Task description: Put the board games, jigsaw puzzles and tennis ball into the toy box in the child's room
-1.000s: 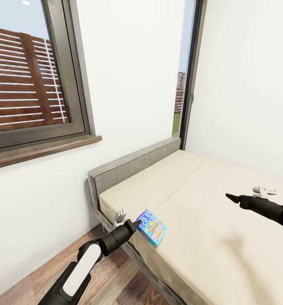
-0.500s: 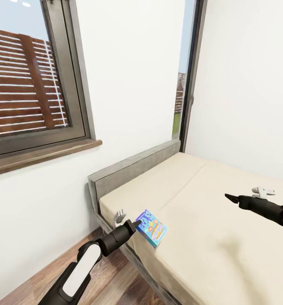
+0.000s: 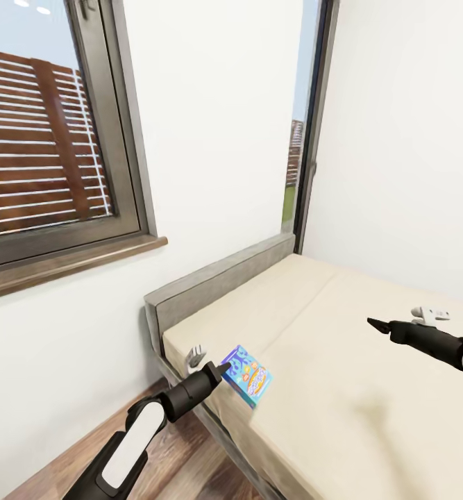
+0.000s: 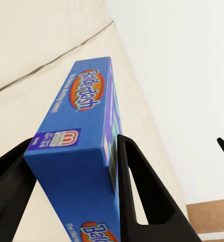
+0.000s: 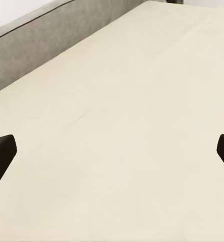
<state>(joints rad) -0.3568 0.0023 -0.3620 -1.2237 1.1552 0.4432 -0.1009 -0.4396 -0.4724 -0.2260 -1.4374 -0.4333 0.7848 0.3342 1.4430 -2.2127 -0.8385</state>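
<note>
— Where is the flat blue cardboard board game box (image 3: 248, 374) relative to the jaws?

— In the lower middle of the head view, at the tip of the left gripper (image 3: 224, 367). The left wrist view shows the box (image 4: 81, 166) squeezed between the two black fingers (image 4: 137, 191), one pressed on each broad face, so the jaws are clamped on it at a narrow gap.

— Is it on the low bed with the beige mattress and grey frame (image 3: 328, 361)?

— It sits over the mattress corner near the grey headboard; whether it touches the surface I cannot tell.

— Which way does it run?

— Its long axis extends away from the gripper, slanting toward the lower right of the head view, flat, its broad printed face up.

— And the right gripper (image 3: 371, 322)?

— At the right edge, above the mattress. In the right wrist view its fingertips (image 5: 2, 151) sit far apart, holding nothing.
</note>
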